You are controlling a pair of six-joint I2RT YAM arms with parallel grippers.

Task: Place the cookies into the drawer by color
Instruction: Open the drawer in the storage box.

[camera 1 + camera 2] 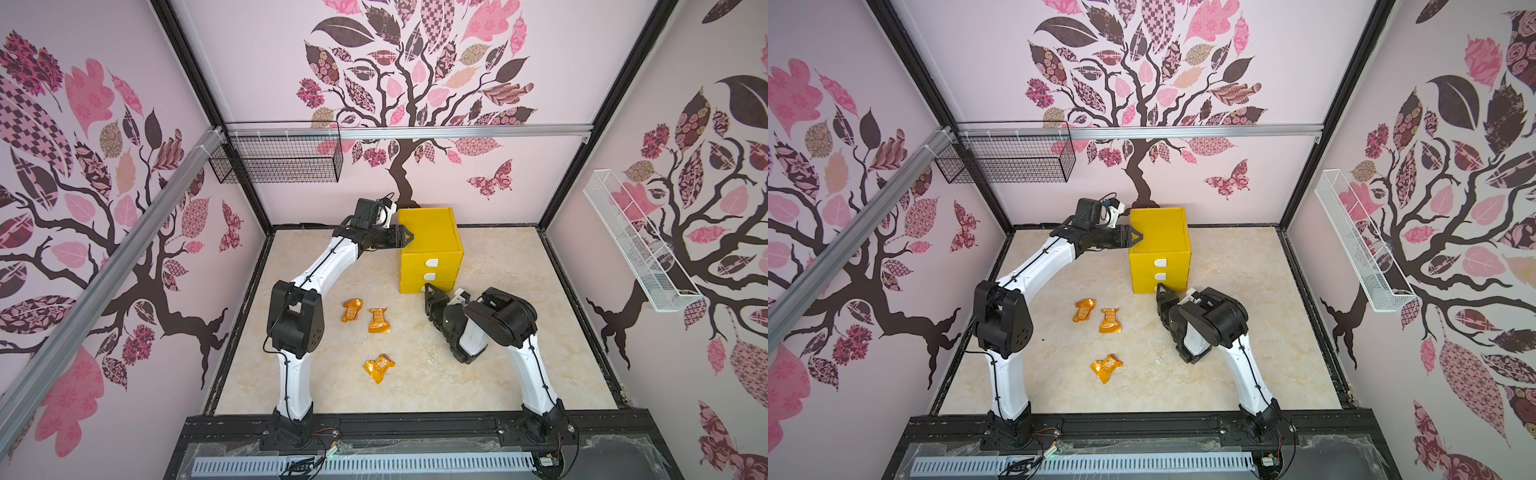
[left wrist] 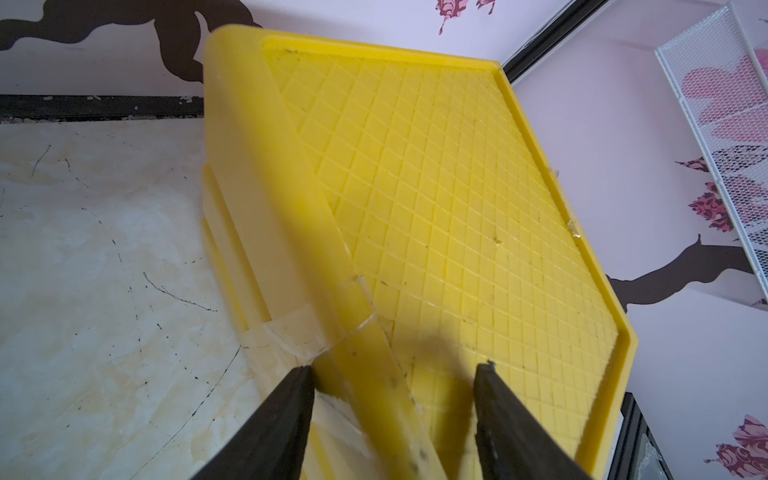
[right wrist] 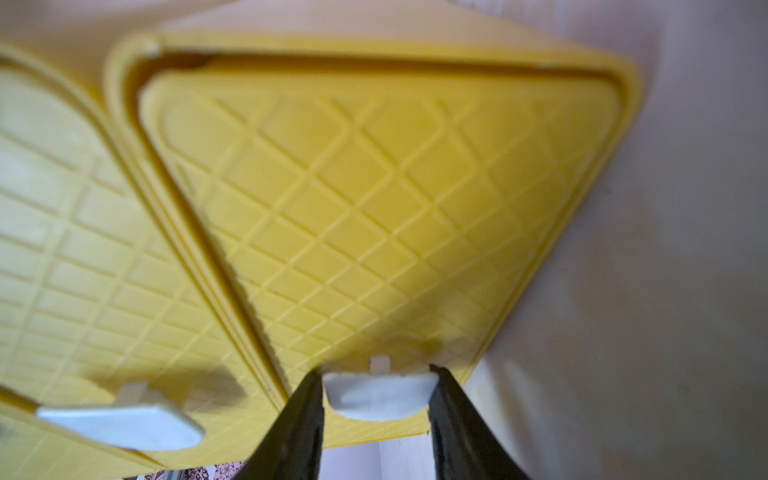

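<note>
The yellow drawer (image 1: 430, 237) (image 1: 1160, 232) chest stands at the back of the table, all three drawers closed. My left gripper (image 1: 409, 237) (image 2: 395, 368) is open, its fingers straddling the chest's top left edge. My right gripper (image 1: 428, 289) (image 3: 376, 371) is low at the chest's front, its two fingers pressed against both ends of the bottom drawer's white handle (image 3: 376, 395). Three orange cookies (image 1: 352, 310) (image 1: 379, 321) (image 1: 379, 368) lie loose on the table in front, between the two arms. I see no green or black packets.
A black wire basket (image 1: 278, 160) hangs on the back wall at the left. A white wire basket (image 1: 640, 245) hangs on the right wall. The middle drawer's handle (image 3: 120, 419) sits just beside my right fingers. Walls enclose the marble tabletop (image 1: 498, 365).
</note>
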